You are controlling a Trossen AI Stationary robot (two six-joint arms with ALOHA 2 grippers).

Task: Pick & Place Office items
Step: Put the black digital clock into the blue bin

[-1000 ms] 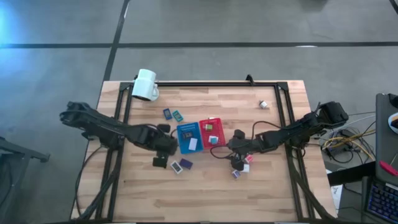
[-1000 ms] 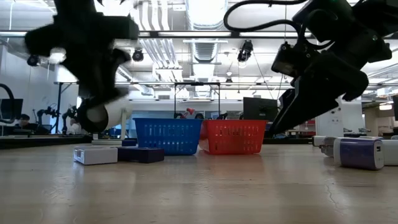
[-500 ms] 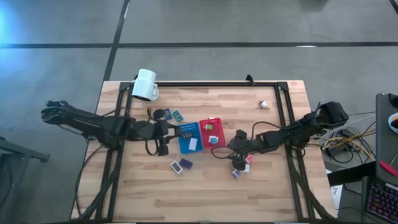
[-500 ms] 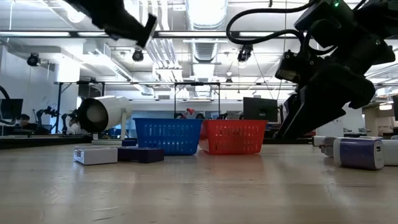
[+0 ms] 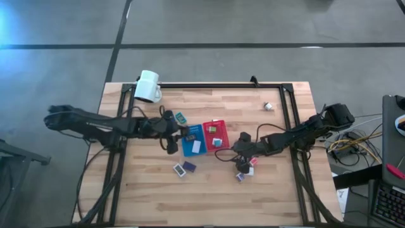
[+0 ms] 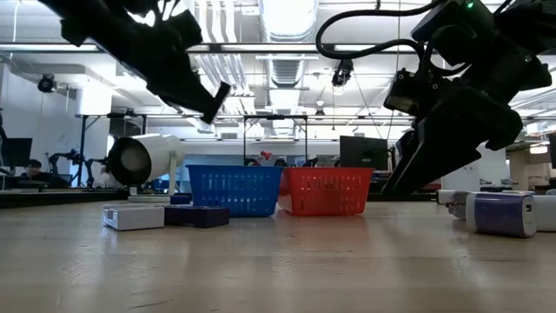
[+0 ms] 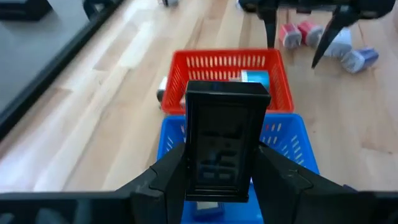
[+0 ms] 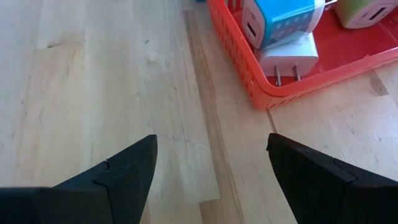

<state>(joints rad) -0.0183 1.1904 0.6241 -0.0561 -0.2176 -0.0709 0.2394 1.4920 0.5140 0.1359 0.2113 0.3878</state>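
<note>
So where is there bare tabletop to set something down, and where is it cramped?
Bare wood lies along the table's near edge, below the loose pieces, and between the white mug and a small far-right piece. It's crowded around the blue basket, red basket and both grippers.

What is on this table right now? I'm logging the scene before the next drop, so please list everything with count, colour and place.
Black flat item: one, black, held in the left gripper above the blue basket.
Blue basket: one, blue, table centre, holding a white piece.
Red basket: one, red, touching the blue basket's right side, holding chargers.
Mug: one, white, on its side at the far left corner.
Loose items in front of the baskets: two, white and dark purple, side by side.
Teal item: one, behind the blue basket.
Cluster of small items: several, pink, white, purple, by the right gripper.
Small white piece: one, far right.
Left gripper: shut on the black item.
Right gripper: open, low over bare wood beside the red basket.
</note>
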